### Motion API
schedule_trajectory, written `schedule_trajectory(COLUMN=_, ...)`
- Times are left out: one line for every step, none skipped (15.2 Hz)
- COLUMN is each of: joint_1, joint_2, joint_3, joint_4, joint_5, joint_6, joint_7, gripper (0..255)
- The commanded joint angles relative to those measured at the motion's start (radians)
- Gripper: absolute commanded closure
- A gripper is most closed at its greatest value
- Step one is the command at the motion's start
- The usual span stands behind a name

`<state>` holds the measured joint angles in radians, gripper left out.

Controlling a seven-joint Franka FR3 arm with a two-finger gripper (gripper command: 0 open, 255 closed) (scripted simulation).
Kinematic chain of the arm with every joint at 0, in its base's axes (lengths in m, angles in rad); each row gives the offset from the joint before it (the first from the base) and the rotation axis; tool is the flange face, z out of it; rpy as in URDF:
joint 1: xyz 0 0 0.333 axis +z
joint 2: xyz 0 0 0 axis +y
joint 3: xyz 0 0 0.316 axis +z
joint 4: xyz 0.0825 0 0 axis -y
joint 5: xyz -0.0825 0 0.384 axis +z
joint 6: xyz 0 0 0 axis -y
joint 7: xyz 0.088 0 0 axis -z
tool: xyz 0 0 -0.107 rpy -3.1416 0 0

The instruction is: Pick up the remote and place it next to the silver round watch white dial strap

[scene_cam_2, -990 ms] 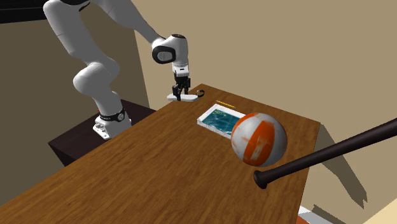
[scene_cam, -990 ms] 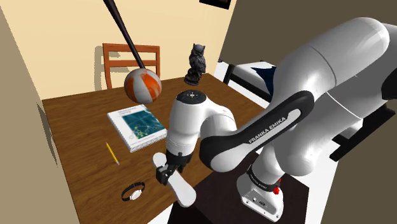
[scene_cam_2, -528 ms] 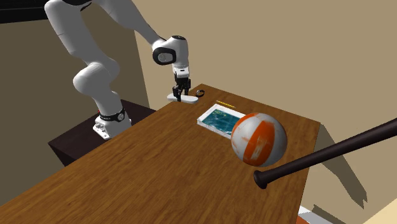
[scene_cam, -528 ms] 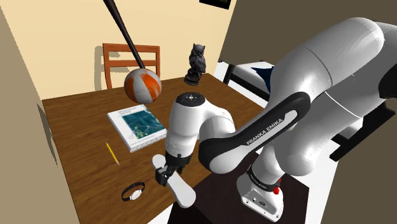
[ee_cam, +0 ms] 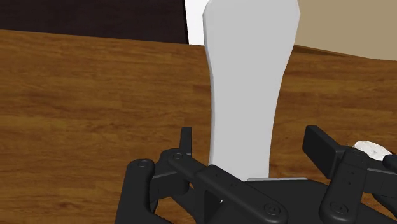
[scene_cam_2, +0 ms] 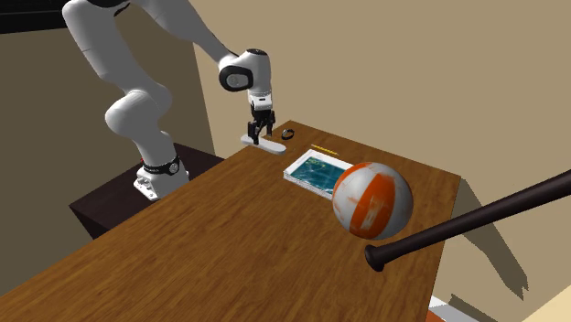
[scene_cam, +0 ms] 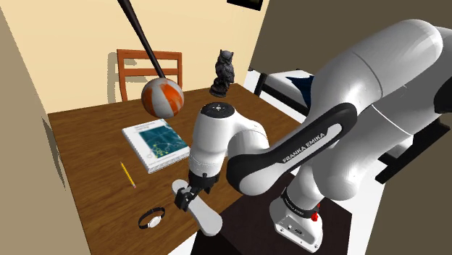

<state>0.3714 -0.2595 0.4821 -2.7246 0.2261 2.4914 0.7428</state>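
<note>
White remote within the spread gripper

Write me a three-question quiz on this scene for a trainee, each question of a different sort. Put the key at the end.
1. True or false: the gripper is shut on the white remote.
2. In the shoulder view, on which side of the remote does the watch lie? A. its left; B. its right; C. beneath it.
3. Fill in: on the table between the book and the watch lies a yellow ____.

Key
1. False: the fingers stand apart, either side of the remote, not touching it.
2. A.
3. pencil.
</note>
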Motion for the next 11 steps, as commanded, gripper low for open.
schedule_trajectory(joint_1=0.008, joint_2=-0.051, joint_3=-0.011, joint_4=0.017, joint_5=0.013, joint_6=-0.067, joint_7=-0.009, gripper=0)
schedule_trajectory(joint_1=0.012, joint_2=-0.084, joint_3=-0.02, joint_4=0.029, joint_5=0.018, joint_6=-0.112, joint_7=-0.015, gripper=0)
schedule_trajectory(joint_1=0.015, joint_2=-0.108, joint_3=-0.028, joint_4=0.04, joint_5=0.021, joint_6=-0.146, joint_7=-0.019, gripper=0)
schedule_trajectory(joint_1=0.015, joint_2=-0.108, joint_3=-0.028, joint_4=0.04, joint_5=0.021, joint_6=-0.146, joint_7=-0.019, gripper=0)
schedule_trajectory(joint_1=0.015, joint_2=-0.108, joint_3=-0.028, joint_4=0.04, joint_5=0.02, joint_6=-0.146, joint_7=-0.019, gripper=0)
schedule_trajectory(joint_1=0.015, joint_2=-0.108, joint_3=-0.028, joint_4=0.04, joint_5=0.02, joint_6=-0.146, joint_7=-0.019, gripper=0)
schedule_trajectory(joint_1=0.015, joint_2=-0.108, joint_3=-0.028, joint_4=0.04, joint_5=0.02, joint_6=-0.146, joint_7=-0.019, gripper=0)
schedule_trajectory(joint_1=0.015, joint_2=-0.108, joint_3=-0.028, joint_4=0.04, joint_5=0.02, joint_6=-0.146, joint_7=-0.019, gripper=0)
schedule_trajectory(joint_1=0.015, joint_2=-0.108, joint_3=-0.028, joint_4=0.04, joint_5=0.02, joint_6=-0.146, joint_7=-0.019, gripper=0)
schedule_trajectory(joint_1=0.015, joint_2=-0.108, joint_3=-0.028, joint_4=0.04, joint_5=0.02, joint_6=-0.146, joint_7=-0.019, gripper=0)
schedule_trajectory(joint_1=0.015, joint_2=-0.108, joint_3=-0.028, joint_4=0.04, joint_5=0.02, joint_6=-0.146, joint_7=-0.019, gripper=0)
